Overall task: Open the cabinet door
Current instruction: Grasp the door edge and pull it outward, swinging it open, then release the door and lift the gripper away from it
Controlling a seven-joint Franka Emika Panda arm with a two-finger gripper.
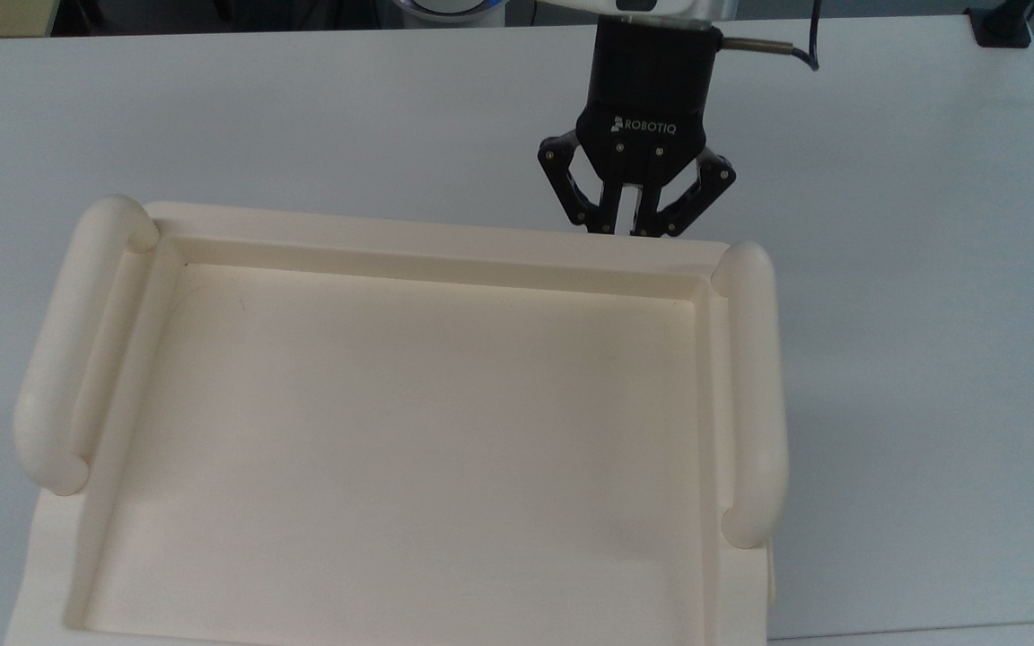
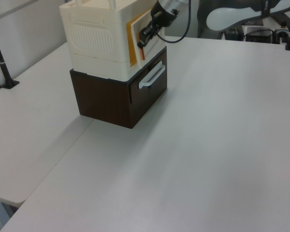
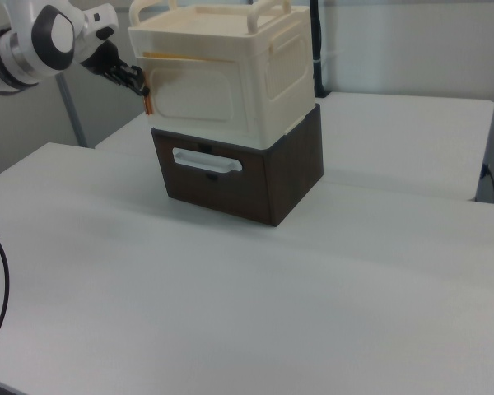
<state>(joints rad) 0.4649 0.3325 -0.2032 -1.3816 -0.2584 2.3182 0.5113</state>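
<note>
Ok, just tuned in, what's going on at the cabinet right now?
The Panda arm's gripper is at the free edge of the cabinet door, pulling it outward. The door is cracked open: in the left view it stands angled off the cream cabinet, with an orange strip showing at the gap. It is far from fully open. The cabinet sits on a dark brown drawer unit whose drawer is shut.

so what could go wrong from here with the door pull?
1. The gripper holds only the free edge of the cabinet door, barely ajar, so it may slip off.
2. The cabinet merely sits on the dark drawer box; pulling could slide or tip it.
</note>
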